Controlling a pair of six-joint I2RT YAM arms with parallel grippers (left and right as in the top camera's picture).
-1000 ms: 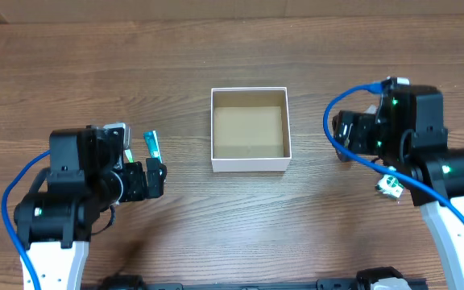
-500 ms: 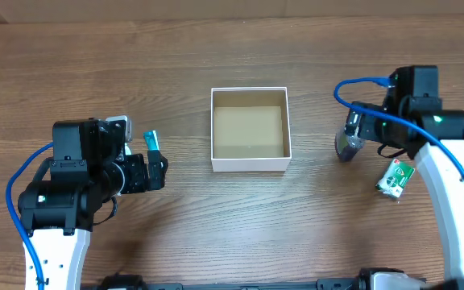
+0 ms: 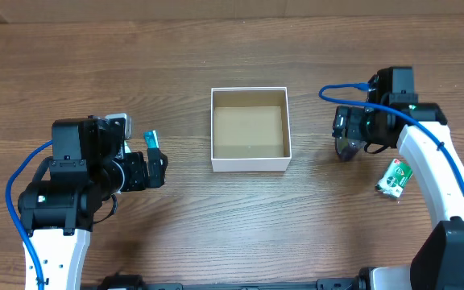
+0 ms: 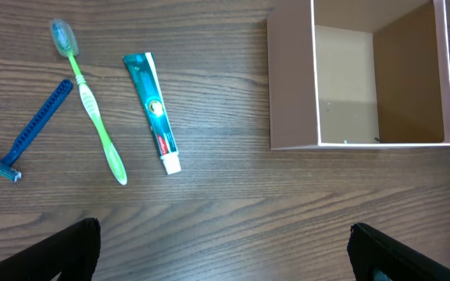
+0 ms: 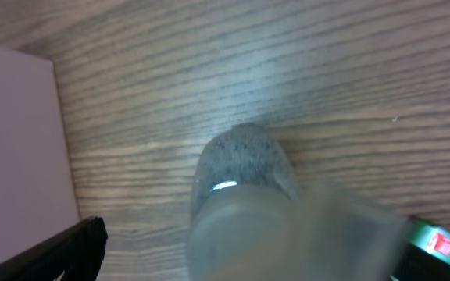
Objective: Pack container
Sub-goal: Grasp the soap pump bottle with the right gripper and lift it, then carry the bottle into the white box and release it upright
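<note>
Only the left wrist view shows toothbrush (image 4: 91,105) and razor (image 4: 33,125) near the container (image 4: 291,86).

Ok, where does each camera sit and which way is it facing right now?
Overhead: above the table, looking straight down on the box; left arm and right arm show.
Left wrist: on the left arm, looking down past the open left gripper at razor, toothbrush, toothpaste, box.
Right wrist: low over a grey bottle; one fingertip of the right gripper shows bottom left.
Shared: the box is in all three; overhead and right wrist share the green packet.
</note>
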